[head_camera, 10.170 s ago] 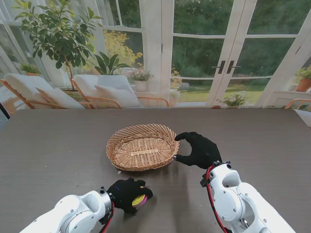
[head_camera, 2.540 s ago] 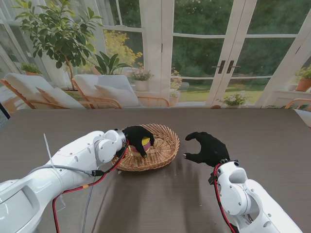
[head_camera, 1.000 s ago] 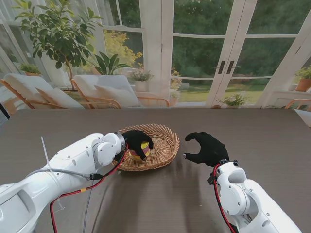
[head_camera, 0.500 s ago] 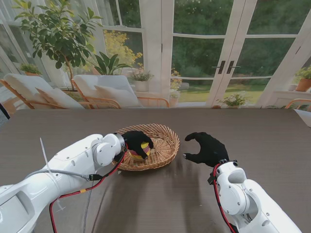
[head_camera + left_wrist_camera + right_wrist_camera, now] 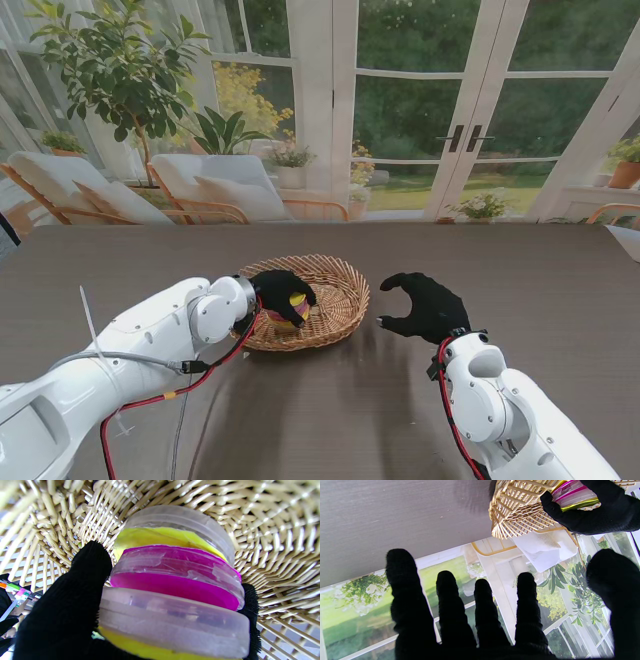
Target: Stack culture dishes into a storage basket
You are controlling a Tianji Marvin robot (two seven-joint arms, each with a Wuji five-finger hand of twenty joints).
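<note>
Fingers point(image 5: 75, 587) of the left hand point(image 5: 280, 292) wrap tight around the stack of dishes point(image 5: 175, 592), down inside the basket point(image 5: 335, 300). Yellow and pink show between them. The right hand point(image 5: 425, 305) is spread wide, holding nothing, above the table point(image 5: 540, 290) beside the basket.

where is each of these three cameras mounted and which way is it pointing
Stand view: sits above the shoulders, looks down at the table and the glass doors beyond; both white arms, left hand and right hand show.
Left wrist view: looks along the fingers at the stack of dishes inside the basket; only black gloved fingers show.
Right wrist view: looks along its spread fingers across the table.
Shared: all three show the basket and dishes; the right wrist view also catches the left hand.
</note>
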